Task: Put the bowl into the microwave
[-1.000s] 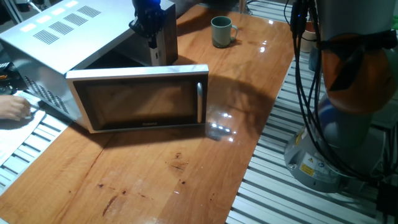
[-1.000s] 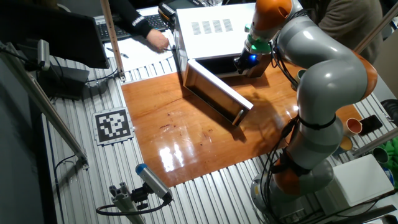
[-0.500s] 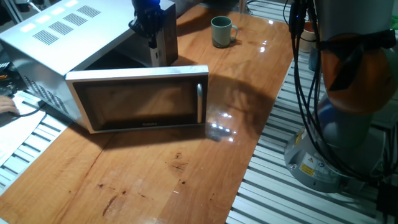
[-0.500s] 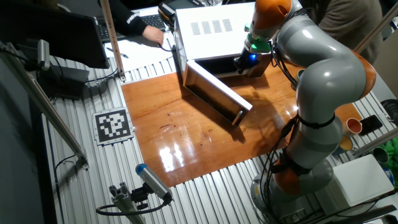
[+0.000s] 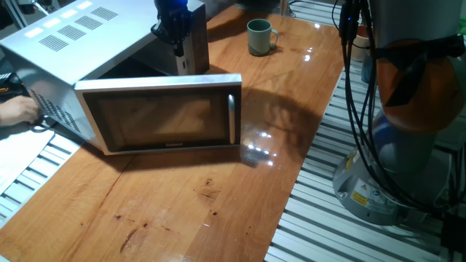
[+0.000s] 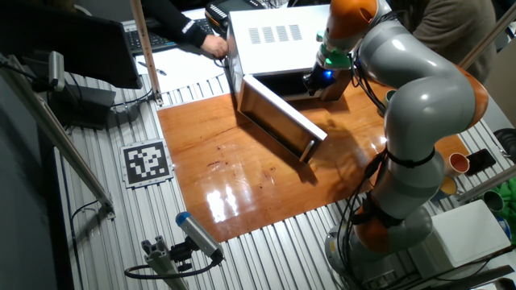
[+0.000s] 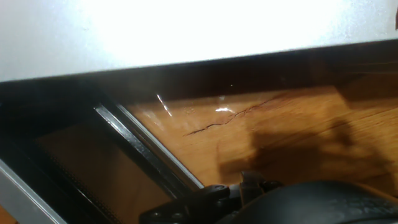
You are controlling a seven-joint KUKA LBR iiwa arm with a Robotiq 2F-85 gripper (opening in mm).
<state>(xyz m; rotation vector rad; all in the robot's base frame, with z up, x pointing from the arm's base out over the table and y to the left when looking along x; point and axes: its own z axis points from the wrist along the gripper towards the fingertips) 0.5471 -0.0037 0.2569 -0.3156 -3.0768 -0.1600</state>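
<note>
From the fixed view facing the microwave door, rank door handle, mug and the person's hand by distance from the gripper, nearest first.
From the gripper:
1. Door handle, just below-right, on the open door.
2. Mug, to the right at the table's far end.
3. Person's hand, far left, beside the microwave.

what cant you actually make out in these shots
- Gripper jaws: in both fixed views too small and dark to tell open or shut; the hand view misses them.
- Microwave inside: hidden by its door and top.
- Mug: out of sight in the other fixed view.
</note>
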